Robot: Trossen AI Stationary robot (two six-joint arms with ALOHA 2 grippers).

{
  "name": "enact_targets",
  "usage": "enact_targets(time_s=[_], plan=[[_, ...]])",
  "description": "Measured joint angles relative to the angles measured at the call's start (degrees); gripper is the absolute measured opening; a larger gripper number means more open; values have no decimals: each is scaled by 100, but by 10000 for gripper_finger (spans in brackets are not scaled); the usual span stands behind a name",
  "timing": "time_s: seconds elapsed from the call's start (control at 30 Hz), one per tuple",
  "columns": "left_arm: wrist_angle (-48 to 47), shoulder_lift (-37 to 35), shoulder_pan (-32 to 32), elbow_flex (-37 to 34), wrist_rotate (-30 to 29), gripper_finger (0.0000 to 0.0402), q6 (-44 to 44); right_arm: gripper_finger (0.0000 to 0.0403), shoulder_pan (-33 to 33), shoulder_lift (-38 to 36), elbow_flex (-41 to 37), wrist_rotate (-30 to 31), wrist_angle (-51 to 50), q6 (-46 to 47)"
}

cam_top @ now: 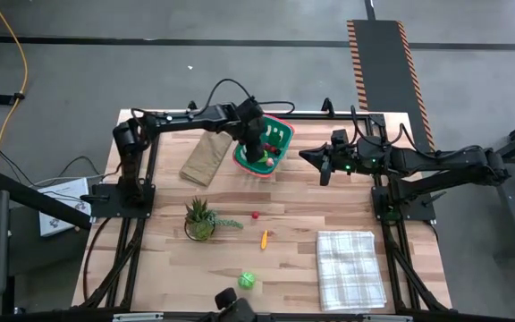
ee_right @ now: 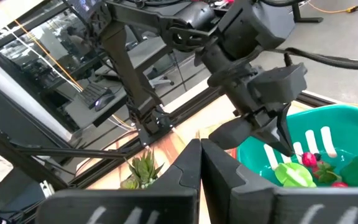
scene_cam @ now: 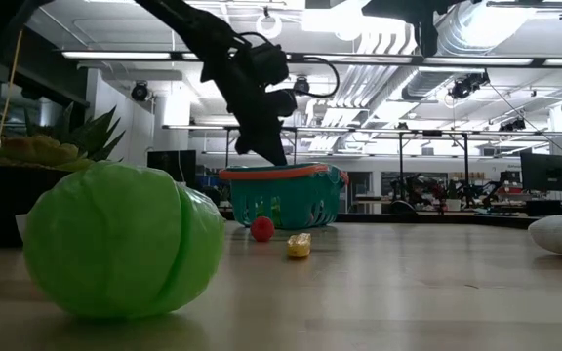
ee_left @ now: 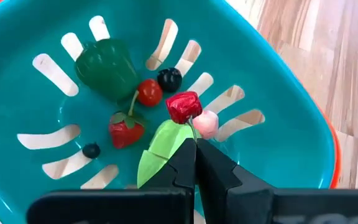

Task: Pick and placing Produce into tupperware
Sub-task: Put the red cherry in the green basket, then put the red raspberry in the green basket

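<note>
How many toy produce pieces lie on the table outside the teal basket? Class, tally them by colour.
Green: 1, the cabbage
Red: 1, the small round piece
Yellow-orange: 1, the slim piece
Total: 3

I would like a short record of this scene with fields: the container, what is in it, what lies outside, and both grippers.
container: teal basket, far side of table
inside: green pepper, strawberry, other small pieces
outside: green cabbage, red ball, yellow-orange piece
left gripper: shut, over the basket
right gripper: shut, beside the basket, above the table
</note>
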Motion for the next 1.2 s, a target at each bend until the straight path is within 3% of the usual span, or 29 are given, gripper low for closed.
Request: enact_targets(time_s=[0.37, 1.0, 1.2], plan=[[-500, 198, -4, 99, -181, 0, -2, 1, 0, 0, 0, 0, -1, -15], [-451, 242, -2, 103, -29, 2, -42, 1, -22, 2, 0, 1, -87, -22], [-414, 242, -4, 103, -38, 40, -63, 1, -22, 2, 0, 2, -110, -37]])
